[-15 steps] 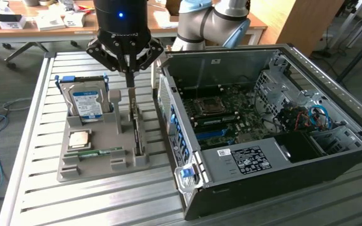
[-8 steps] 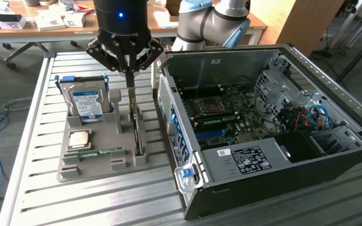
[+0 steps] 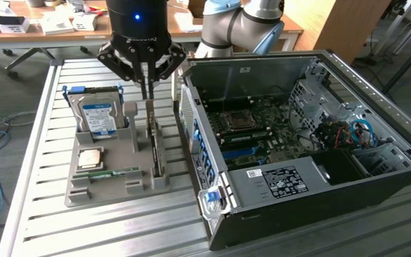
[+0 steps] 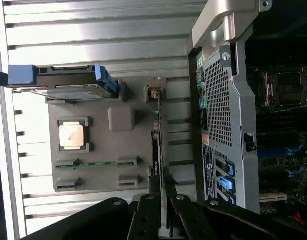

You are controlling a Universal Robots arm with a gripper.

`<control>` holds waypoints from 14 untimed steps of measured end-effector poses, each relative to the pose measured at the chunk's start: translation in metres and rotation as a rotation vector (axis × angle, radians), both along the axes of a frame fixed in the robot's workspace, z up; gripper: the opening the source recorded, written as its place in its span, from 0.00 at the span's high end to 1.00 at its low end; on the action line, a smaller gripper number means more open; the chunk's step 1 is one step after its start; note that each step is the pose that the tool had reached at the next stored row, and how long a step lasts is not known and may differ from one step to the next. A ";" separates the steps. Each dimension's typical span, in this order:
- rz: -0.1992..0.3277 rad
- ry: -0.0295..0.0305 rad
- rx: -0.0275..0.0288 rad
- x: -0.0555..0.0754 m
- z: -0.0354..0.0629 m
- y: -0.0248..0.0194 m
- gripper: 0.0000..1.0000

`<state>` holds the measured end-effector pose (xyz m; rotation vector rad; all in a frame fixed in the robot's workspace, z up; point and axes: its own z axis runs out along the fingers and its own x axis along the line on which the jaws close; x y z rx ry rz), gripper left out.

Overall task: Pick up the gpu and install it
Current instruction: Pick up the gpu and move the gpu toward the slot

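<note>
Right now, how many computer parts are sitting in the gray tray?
4: hard drive upright at the tray's far end, square chip in the middle, green memory stick at the near end, gpu on edge toward the case.

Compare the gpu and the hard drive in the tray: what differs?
The gpu is thin and dark edge-on; the hard drive is thick, silver, blue-white labelled. The claw is right over the gpu; the hard drive stands apart from it. Shared: both stand on edge in slots of the gray tray.
</note>
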<state>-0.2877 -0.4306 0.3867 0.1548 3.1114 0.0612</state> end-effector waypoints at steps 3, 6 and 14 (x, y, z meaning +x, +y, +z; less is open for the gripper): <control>0.000 0.0000 0.0000 0.000 0.0000 0.0000 0.71; 0.000 0.0000 0.0000 0.000 0.0000 0.0000 0.59; 0.000 -0.0001 0.0001 0.000 -0.0033 0.0000 0.53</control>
